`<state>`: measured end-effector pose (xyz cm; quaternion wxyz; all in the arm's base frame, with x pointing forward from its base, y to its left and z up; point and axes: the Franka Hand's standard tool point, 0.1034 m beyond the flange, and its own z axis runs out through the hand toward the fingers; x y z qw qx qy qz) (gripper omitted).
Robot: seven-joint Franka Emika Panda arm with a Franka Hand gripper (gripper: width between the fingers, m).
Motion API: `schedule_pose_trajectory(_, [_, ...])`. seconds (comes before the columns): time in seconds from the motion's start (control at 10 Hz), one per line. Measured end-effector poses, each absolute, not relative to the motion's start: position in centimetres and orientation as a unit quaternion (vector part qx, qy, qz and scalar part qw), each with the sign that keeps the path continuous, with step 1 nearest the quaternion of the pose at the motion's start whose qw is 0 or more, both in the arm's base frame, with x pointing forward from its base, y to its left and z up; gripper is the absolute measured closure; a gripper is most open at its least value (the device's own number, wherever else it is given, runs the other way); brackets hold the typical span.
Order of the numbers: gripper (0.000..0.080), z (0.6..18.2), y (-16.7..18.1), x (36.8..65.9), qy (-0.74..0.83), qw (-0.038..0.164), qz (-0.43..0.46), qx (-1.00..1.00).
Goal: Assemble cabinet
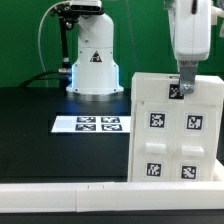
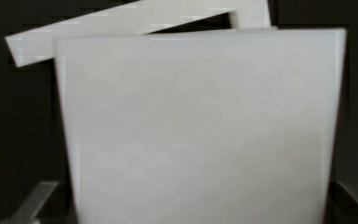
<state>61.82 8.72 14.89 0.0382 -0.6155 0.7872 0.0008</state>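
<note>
The cabinet (image 1: 175, 130) is a tall white box standing upright at the exterior view's right, its face carrying several black-and-white marker tags. My gripper (image 1: 184, 90) comes straight down onto its top edge. In the wrist view a plain white panel of the cabinet (image 2: 202, 130) fills the whole gap between my dark fingers (image 2: 39, 200), which sit against its two sides. The gripper (image 2: 197, 208) is shut on this wide part. Beyond the panel a slanted white corner (image 2: 140, 25) of the low white rail shows.
The marker board (image 1: 90, 124) lies flat on the black table left of the cabinet. The white robot base (image 1: 92, 65) stands behind it. A long low white rail (image 1: 60, 195) runs along the front edge, just before the cabinet's foot.
</note>
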Motion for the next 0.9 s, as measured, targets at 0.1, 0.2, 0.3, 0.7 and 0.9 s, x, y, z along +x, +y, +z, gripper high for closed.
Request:
schedule_pose_trajectory(0.1, [0.0184,14.8,8.8,61.8,0.787,0.038,0.001,-0.616])
schedule_pose_trajectory(0.2, [0.0043,14.8,8.8,61.8,0.786,0.037,0.001,-0.617])
schedule_pose_trajectory(0.3, [0.0013,14.9,8.8,61.8,0.781,0.039,0.001,-0.623])
schedule_pose_trajectory(0.7, [0.0003,18.9,9.3,62.7,0.772,0.079,0.005,-0.631])
schedule_pose_trajectory(0.9, [0.0003,18.4,9.3,62.6,0.771,0.075,0.005,-0.632])
